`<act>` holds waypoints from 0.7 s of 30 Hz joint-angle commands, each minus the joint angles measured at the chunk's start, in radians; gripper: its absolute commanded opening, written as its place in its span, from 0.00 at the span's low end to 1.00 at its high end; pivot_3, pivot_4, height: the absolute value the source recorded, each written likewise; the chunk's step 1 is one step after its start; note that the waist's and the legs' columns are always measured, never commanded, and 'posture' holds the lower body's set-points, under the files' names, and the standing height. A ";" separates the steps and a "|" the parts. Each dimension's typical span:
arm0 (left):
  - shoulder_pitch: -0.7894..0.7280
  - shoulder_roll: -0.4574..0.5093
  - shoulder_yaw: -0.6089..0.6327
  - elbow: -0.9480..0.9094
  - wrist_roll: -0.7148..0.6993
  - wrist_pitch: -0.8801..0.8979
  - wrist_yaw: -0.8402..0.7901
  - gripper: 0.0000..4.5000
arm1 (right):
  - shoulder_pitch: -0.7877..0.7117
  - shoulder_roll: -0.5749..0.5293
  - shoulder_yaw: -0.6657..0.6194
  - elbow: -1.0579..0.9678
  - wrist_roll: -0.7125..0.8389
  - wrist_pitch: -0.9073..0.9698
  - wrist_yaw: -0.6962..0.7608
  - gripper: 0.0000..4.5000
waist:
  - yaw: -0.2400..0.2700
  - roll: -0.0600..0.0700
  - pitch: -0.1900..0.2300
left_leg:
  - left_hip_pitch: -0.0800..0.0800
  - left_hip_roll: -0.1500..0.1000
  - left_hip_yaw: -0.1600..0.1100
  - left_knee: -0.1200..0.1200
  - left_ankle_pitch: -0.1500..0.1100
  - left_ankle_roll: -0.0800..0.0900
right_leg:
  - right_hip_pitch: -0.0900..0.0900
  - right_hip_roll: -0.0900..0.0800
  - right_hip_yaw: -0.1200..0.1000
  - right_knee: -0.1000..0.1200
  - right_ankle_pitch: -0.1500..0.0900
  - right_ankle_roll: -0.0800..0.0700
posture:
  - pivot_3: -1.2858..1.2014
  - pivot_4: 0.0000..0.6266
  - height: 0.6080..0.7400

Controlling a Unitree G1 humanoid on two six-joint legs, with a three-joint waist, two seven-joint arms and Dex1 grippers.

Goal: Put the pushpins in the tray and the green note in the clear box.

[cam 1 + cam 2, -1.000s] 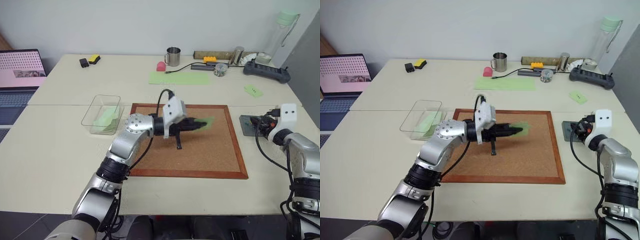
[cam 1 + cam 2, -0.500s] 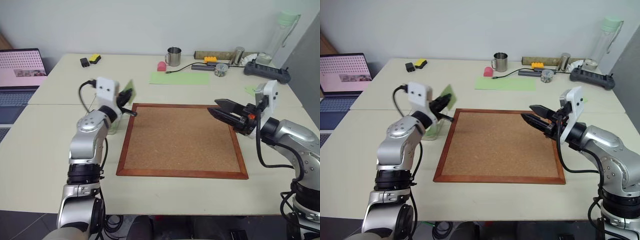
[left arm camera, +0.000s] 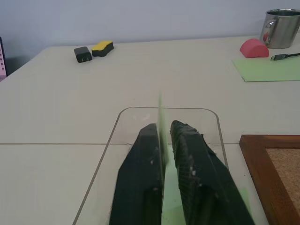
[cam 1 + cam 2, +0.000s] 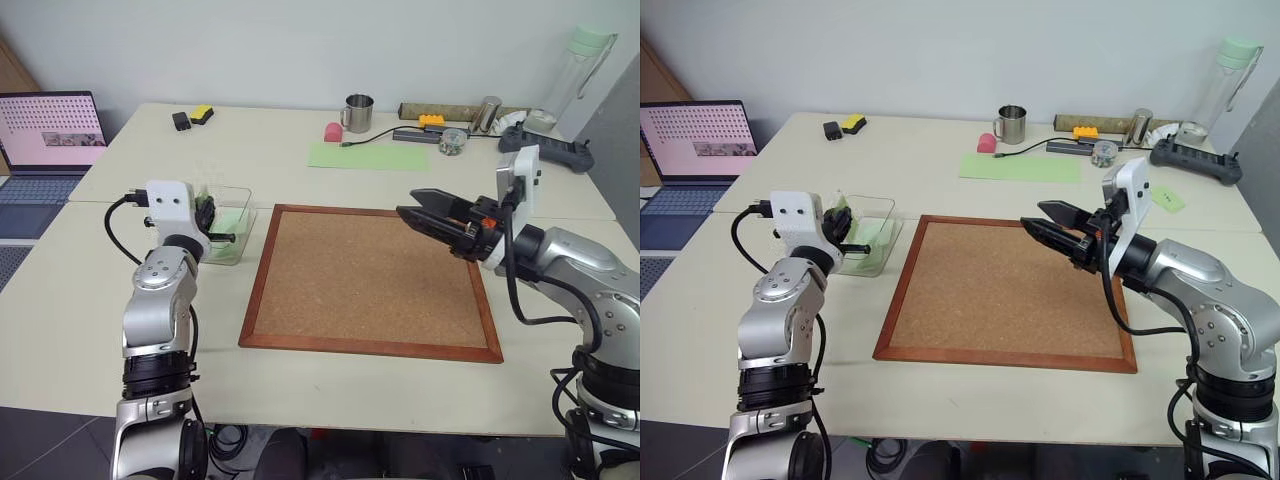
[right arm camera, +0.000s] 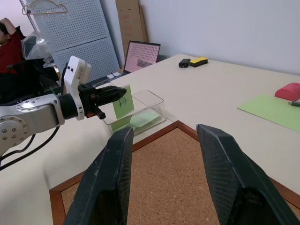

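**Green note held on edge over the clear box**

While the left gripper [image 3: 161, 136] sits over the clear box [image 4: 243, 190] at the left-centre of the left eye frame, its two black fingers are closed on the green note [image 5: 123, 101] — the note stands upright between them, edge-on in the left wrist view, where it shows as a thin pale-green line rising past the fingertips. In the right wrist view, upper left, the note's flat face shows at the tip of that gripper, with a dark mark on it, above the box. Another pale-green sheet lies flat inside the box beneath it.

At the right-centre of the left eye frame the right gripper [image 4: 418, 208] hangs above the right part of the cork board [image 4: 370, 280], pointing toward the frame's left. Its fingers stand clearly apart, with nothing between them — the right wrist view shows only cork and table through the gap.

Along the top of the frame sit a metal mug [image 4: 358, 113], a large pale-green sheet [image 4: 368, 155] and a laptop [image 4: 50, 125] at the upper left edge.
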 commanded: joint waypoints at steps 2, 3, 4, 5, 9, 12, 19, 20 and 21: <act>-0.022 0.012 0.010 -0.004 -0.003 -0.029 0.006 0.37 | -0.013 -0.020 -0.011 -0.015 0.000 -0.031 0.000 0.49 | 0.000 0.000 0.000 | 0.000 0.000 0.000 0.000 0.000 0.000 | 0.000 0.000 0.000 0.000 0.000 0.000 | 0.52 0.24 1.00; -0.024 0.015 0.006 -0.001 0.001 -0.038 0.003 0.44 | -0.011 -0.021 -0.012 -0.012 -0.006 -0.035 -0.003 0.49 | 0.000 0.000 0.000 | 0.000 0.000 0.000 0.000 0.000 0.000 | 0.000 0.000 0.000 0.000 0.000 0.000 | 0.52 0.24 1.00; -0.027 0.020 0.001 0.001 0.006 -0.048 -0.002 0.48 | -0.009 -0.021 -0.012 -0.009 -0.009 -0.039 -0.006 0.49 | 0.000 0.000 0.000 | 0.000 0.000 0.000 0.000 0.000 0.000 | 0.000 0.000 0.000 0.000 0.000 0.000 | 0.52 0.24 1.00; -0.030 0.025 -0.006 0.000 0.012 -0.059 -0.007 0.52 | -0.007 -0.022 -0.012 -0.005 -0.012 -0.043 -0.009 0.49 | 0.000 0.000 0.000 | 0.000 0.000 0.000 0.000 0.000 0.000 | 0.000 0.000 0.000 0.000 0.000 0.000 | 0.52 0.24 1.00; -0.048 0.066 -0.065 -0.003 0.038 -0.106 -0.074 0.71 | 0.019 -0.032 -0.015 0.018 -0.049 -0.074 -0.016 0.49 | 0.001 0.000 0.000 | 0.000 0.000 0.000 0.000 0.000 0.000 | 0.000 0.000 0.000 0.000 0.000 0.000 | 0.52 0.24 1.00; -0.069 0.094 -0.133 -0.028 -0.012 -0.107 -0.223 0.85 | 0.048 -0.066 -0.004 0.055 -0.126 -0.124 0.001 0.49 | 0.004 0.000 0.000 | 0.000 0.000 0.000 0.000 0.000 0.000 | 0.000 0.000 0.000 0.000 0.000 0.000 | 0.52 0.24 1.00; -0.100 0.195 -0.309 -0.102 -0.162 0.062 -0.629 0.97 | 0.134 -0.199 0.070 0.177 -0.304 -0.253 0.120 0.49 | 0.000 0.000 0.000 | 0.000 0.000 0.002 0.000 0.000 0.000 | 0.000 0.001 0.001 -0.001 0.000 0.000 | 0.52 0.24 1.00; -0.097 0.214 -0.336 -0.103 -0.163 0.074 -0.670 0.97 | 0.145 -0.211 0.078 0.186 -0.313 -0.269 0.144 0.49 | 0.000 0.000 0.000 | 0.000 0.000 0.002 0.000 0.000 0.000 | 0.000 0.001 0.001 -0.001 0.000 0.000 | 0.52 0.24 1.00; -0.094 0.228 -0.356 -0.106 -0.164 0.077 -0.702 0.97 | 0.153 -0.217 0.082 0.192 -0.317 -0.280 0.162 0.49 | -0.004 0.000 0.000 | 0.000 0.000 0.002 0.000 0.000 0.000 | 0.000 0.001 0.001 -0.001 0.000 0.000 | 0.52 0.24 1.00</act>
